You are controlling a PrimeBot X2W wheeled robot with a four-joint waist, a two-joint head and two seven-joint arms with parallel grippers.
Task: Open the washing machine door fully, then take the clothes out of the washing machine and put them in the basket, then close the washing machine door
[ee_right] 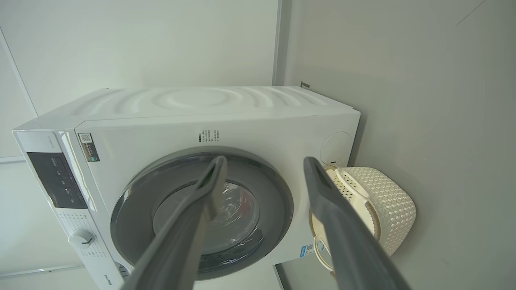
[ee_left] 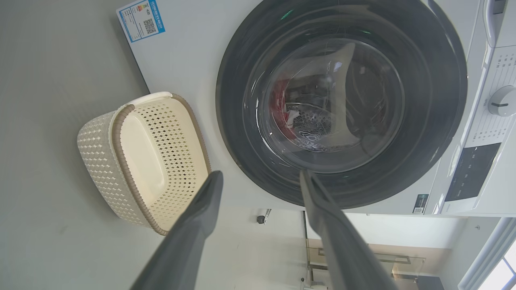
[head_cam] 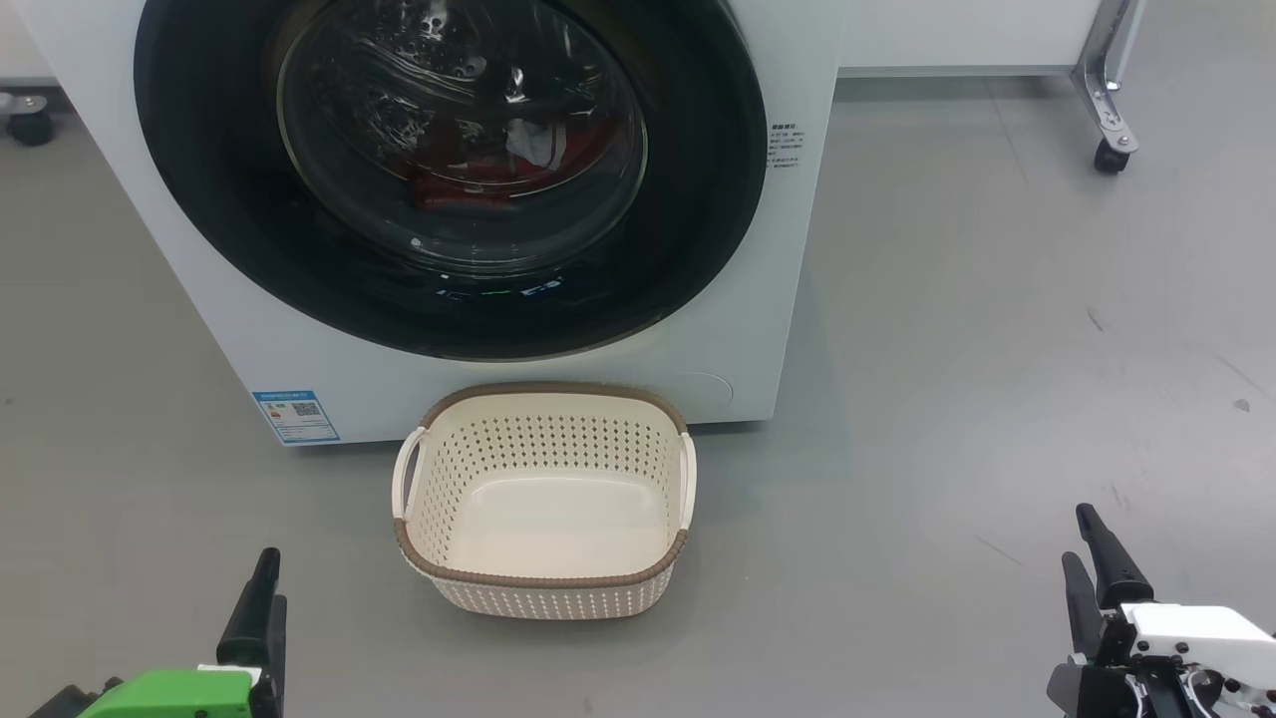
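Note:
The washing machine (head_cam: 788, 299) stands white ahead of me, and its door (head_cam: 459, 150) is shut, black rim flush with the front. Red clothes (head_cam: 478, 179) with a white patch show through the glass, low in the drum. The cream basket (head_cam: 543, 581) sits empty on the floor right in front of the machine. My left gripper (head_cam: 267, 598) is open at the lower left, well short of the basket. My right gripper (head_cam: 1079, 538) is open at the lower right. In the left wrist view the left gripper (ee_left: 261, 174) points at the door (ee_left: 334, 104); in the right wrist view the right gripper (ee_right: 264, 159) does too.
A metal leg on a caster (head_cam: 1110, 150) stands at the back right below a white panel. Another caster (head_cam: 30, 125) sits at the far left beside the machine. Grey floor (head_cam: 997, 349) spreads to the right of machine and basket.

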